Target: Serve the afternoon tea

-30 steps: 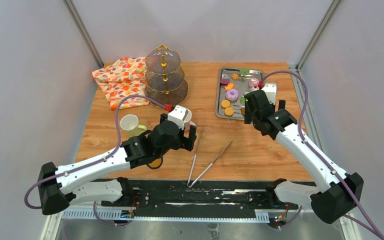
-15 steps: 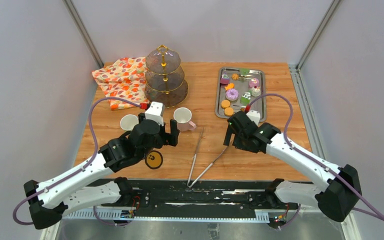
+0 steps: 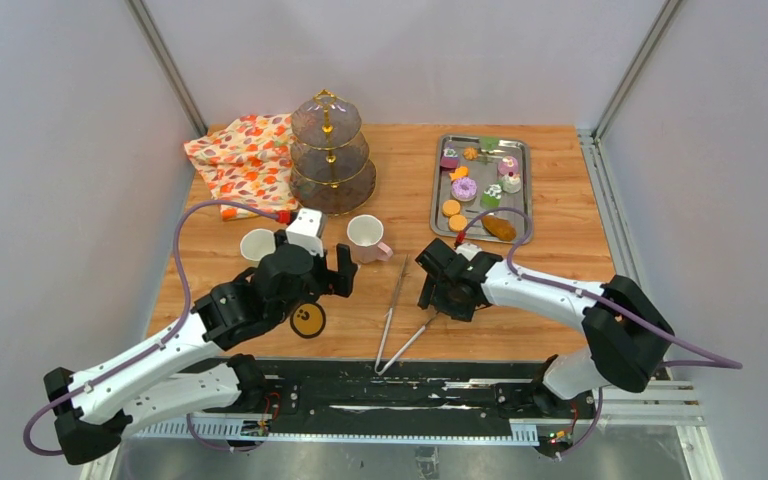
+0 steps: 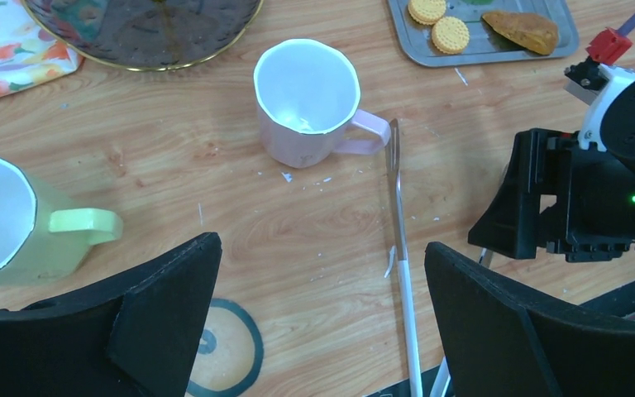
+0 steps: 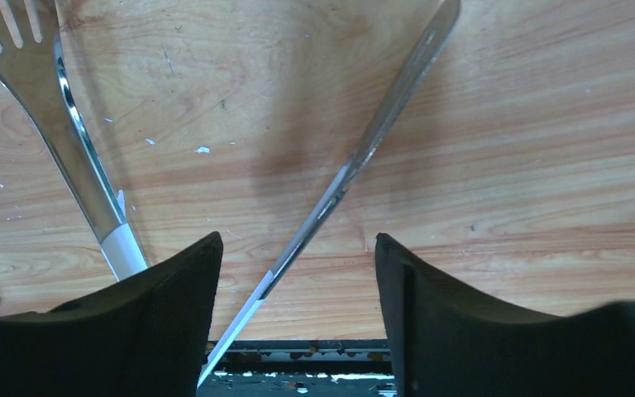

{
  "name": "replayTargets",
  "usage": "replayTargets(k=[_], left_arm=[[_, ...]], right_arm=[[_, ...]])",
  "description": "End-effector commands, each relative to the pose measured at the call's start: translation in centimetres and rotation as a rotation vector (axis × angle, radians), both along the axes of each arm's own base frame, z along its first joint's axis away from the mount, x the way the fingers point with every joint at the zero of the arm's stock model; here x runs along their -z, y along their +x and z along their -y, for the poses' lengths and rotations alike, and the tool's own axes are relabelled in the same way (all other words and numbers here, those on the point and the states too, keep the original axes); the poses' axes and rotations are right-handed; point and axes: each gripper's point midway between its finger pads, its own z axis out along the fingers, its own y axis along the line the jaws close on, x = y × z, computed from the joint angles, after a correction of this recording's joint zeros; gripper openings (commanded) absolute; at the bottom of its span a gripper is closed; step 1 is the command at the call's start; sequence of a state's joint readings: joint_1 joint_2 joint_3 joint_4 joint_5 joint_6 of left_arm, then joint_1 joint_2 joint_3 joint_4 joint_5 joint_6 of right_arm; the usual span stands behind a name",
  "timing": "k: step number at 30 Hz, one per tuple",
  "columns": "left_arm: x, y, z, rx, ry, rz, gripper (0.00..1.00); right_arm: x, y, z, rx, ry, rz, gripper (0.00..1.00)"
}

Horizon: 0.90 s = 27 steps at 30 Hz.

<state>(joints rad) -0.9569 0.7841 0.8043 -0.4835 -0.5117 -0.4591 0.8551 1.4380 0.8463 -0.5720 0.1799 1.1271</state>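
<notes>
- Top view: the stand (image 3: 331, 155) is at the back of the table beside a cloth (image 3: 245, 160), and its three tiers look bare.
- The pastries (image 3: 464, 188) all lie on the tray (image 3: 436, 205), back right, well apart from the stand.
- The pink mug (image 3: 365, 237) and green mug (image 3: 258, 246) stand upright in front of the stand.
- The tongs (image 3: 400, 320) lie on the wood near the front, between the arms.
- Left wrist view: the left gripper (image 4: 318, 273) is wide open and holds nothing. It hovers in front of the two mugs, with the pink mug farther off between its fingers.
- Right wrist view: the right gripper (image 5: 295, 265) is open, with one arm of the tongs running between its fingers. It seems low over the table, though I cannot tell if it touches the metal.
- Progress: serving has not begun, as I judge it. Nothing is on the stand, the tongs are not yet picked up, and every pastry is left to move.
</notes>
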Motion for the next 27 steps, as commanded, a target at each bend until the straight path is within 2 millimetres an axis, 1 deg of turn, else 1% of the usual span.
replayTargets(k=[1,2,5,8,9,10,14,18,21,24,27], left_arm=[[0.0,0.2,0.3,0.005,-0.015,0.010,0.98],[0.0,0.2,0.4,0.007,-0.016,0.011,0.98],[0.1,0.2,0.5,0.017,-0.020,0.011,0.98],[0.2,0.2,0.6,0.023,-0.015,0.012,0.98],[0.2,0.2,0.6,0.023,-0.010,0.012,0.98],[0.2,0.2,0.6,0.024,-0.007,0.014,0.98],[0.2,0.3,0.5,0.024,-0.001,0.016,0.98],[0.3,0.2,0.3,0.017,0.008,0.015,0.98],[0.5,0.2,-0.3,-0.001,0.021,0.015,0.98],[0.5,0.1,-0.6,-0.002,0.023,0.019,0.98],[0.9,0.0,-0.8,-0.008,0.035,0.009,0.98]], right_arm=[[-0.1,0.3,-1.4,0.017,0.036,-0.002,0.60],[0.1,0.2,-1.3,0.021,0.029,-0.005,0.54],[0.4,0.0,-0.7,0.024,0.012,-0.004,0.42],[0.4,0.0,0.2,0.019,-0.026,0.007,0.25],[0.4,0.0,0.5,0.018,-0.041,0.010,0.20],[0.5,0.0,0.8,0.012,-0.057,0.012,0.18],[0.8,0.0,1.5,-0.020,-0.109,0.007,0.15],[1.0,-0.1,2.0,-0.059,-0.143,0.000,0.01],[0.7,0.3,2.1,-0.116,-0.169,0.016,0.01],[0.1,1.5,2.3,-0.261,-0.242,0.041,0.01],[-0.5,2.8,2.7,-0.402,-0.337,0.003,0.01]])
